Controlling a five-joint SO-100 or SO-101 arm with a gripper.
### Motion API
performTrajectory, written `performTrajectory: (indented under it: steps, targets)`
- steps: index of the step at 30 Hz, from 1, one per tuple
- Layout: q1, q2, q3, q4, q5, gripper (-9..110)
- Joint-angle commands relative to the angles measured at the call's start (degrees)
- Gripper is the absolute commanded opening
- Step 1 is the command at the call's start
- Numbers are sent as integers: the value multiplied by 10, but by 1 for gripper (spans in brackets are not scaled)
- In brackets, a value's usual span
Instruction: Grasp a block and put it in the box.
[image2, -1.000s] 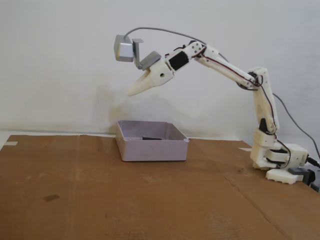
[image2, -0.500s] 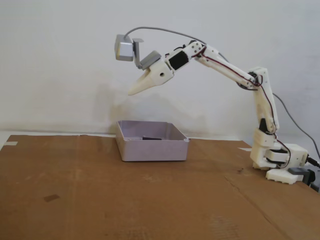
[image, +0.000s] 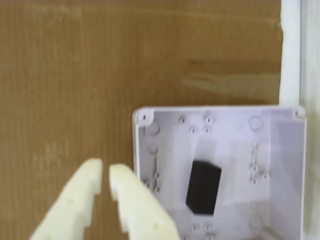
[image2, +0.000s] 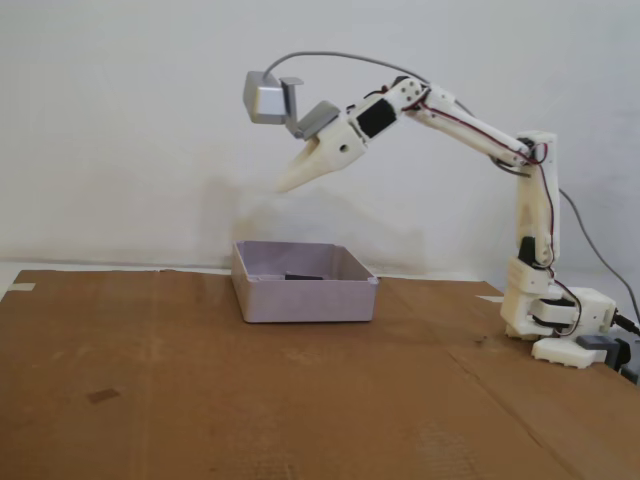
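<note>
The block (image: 203, 186) is a small matte black piece lying on the floor of the box (image: 230, 145), a shallow pale lavender tray with low walls. From the side, only a dark sliver of the block (image2: 303, 276) shows over the wall of the box (image2: 305, 300). My gripper (image2: 280, 188) hangs high in the air above the box and touches nothing. In the wrist view the gripper (image: 106, 167) points down over the cardboard just left of the box's wall. Its cream fingers are almost together, with nothing between them.
Brown cardboard (image2: 200, 390) covers the table, and a white wall stands close behind. The arm's base (image2: 560, 320) sits at the right of the fixed view. A silver-grey camera module (image2: 265, 98) with a grey cable rides on the wrist. A pale strip (image: 290, 55) borders the cardboard.
The arm has drawn back a little to the right in the fixed view, with the gripper at the same height. The block and the box have stayed in place.
</note>
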Motion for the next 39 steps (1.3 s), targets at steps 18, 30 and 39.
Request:
performTrajectory:
  steps: [18, 30, 39]
  targets:
    - [-14, 392, 299, -16, 7, 0]
    - [-25, 516, 441, -16, 7, 0]
    - [-25, 595, 527, -16, 7, 0]
